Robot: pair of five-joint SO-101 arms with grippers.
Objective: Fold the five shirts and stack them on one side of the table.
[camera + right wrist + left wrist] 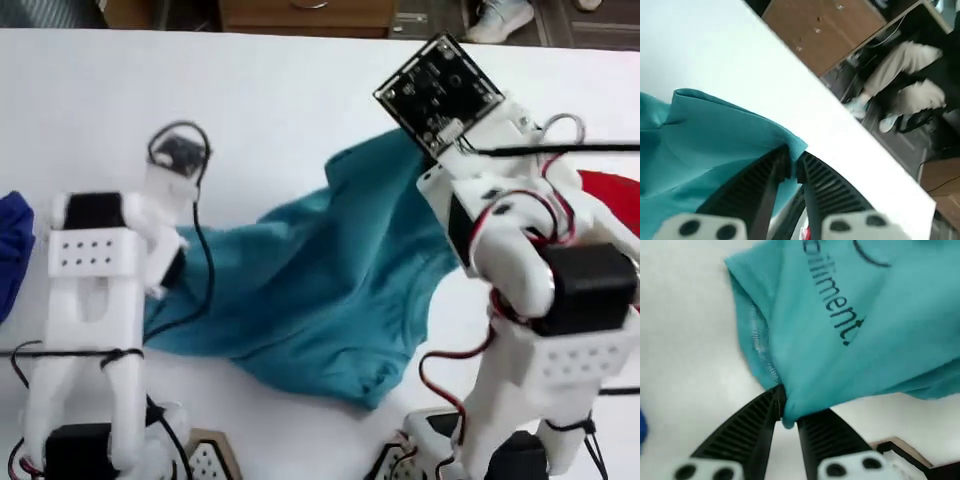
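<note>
A teal shirt [320, 285] lies stretched across the middle of the white table, between the two arms. In the left wrist view my left gripper [786, 410] is shut on a hemmed corner of the teal shirt [855, 330], near its printed lettering. In the high view that arm [95, 290] stands at the shirt's left end. My right gripper [792, 162] is shut on another edge of the teal shirt [715, 145], lifted above the table near its far side. The right arm [520, 250] covers the shirt's right end.
A blue garment [12, 250] lies at the table's left edge and a red one [612, 195] at the right edge behind the right arm. The far part of the table [250, 90] is bare. Wooden furniture [830, 30] stands beyond the far edge.
</note>
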